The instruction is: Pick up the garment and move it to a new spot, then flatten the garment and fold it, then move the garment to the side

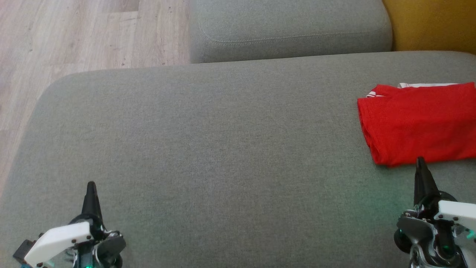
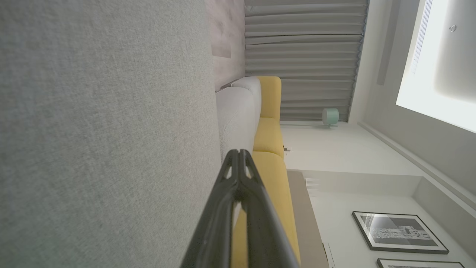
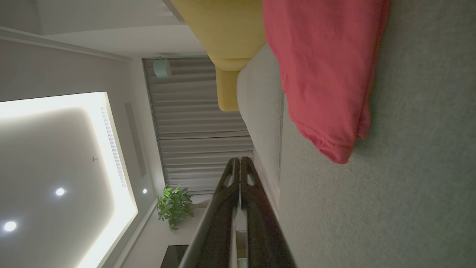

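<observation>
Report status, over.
Left gripper shut, empty. Right gripper shut, empty. Red garment folded on grey cushion, just ahead of right gripper. Nothing in the way.

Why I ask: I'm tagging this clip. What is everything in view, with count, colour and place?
garment: one, red with white trim, folded, right side
big cushion: one, grey, under the garment
far cushion: one, grey, beyond it
yellow seat: one, top right
floor: pale wood, upper left
curtain: one, grey, background
framed pictures: two, black frames, wall
plant: one, green, near curtain
left gripper: one, dark, shut, lower left
right gripper: one, dark, shut, lower right
</observation>
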You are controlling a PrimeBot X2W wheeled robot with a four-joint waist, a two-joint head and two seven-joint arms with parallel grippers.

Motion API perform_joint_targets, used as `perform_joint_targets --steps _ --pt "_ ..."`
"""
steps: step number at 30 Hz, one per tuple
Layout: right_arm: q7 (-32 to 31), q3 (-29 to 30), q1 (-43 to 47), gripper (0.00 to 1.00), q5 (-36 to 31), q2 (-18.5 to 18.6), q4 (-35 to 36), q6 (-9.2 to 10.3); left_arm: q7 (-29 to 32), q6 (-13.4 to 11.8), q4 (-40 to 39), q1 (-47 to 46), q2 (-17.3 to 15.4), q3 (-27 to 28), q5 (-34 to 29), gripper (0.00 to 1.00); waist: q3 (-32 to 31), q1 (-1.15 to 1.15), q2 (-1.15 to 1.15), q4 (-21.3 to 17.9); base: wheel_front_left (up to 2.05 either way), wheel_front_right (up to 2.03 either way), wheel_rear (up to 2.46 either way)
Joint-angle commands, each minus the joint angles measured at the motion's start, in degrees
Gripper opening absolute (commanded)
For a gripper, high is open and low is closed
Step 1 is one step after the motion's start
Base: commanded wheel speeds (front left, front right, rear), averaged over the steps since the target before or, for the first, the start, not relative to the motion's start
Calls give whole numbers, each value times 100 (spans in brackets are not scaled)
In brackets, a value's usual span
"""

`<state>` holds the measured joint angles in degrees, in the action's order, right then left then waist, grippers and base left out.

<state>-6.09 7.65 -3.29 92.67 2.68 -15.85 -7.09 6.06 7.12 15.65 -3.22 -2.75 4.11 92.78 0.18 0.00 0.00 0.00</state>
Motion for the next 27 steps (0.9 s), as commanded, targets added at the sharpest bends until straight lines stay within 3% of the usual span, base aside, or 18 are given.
perform_joint_targets --steps 1,27 --pt "-37 -117 -289 0 -47 27 183 -40 37 36 -161 -296 -22 233 -55 0 0 0 0 0 0 0 0" --pt "-39 -113 -289 0 -50 25 183 -40 41 36 -161 -297 -19 238 -59 0 0 0 0 0 0 0 0"
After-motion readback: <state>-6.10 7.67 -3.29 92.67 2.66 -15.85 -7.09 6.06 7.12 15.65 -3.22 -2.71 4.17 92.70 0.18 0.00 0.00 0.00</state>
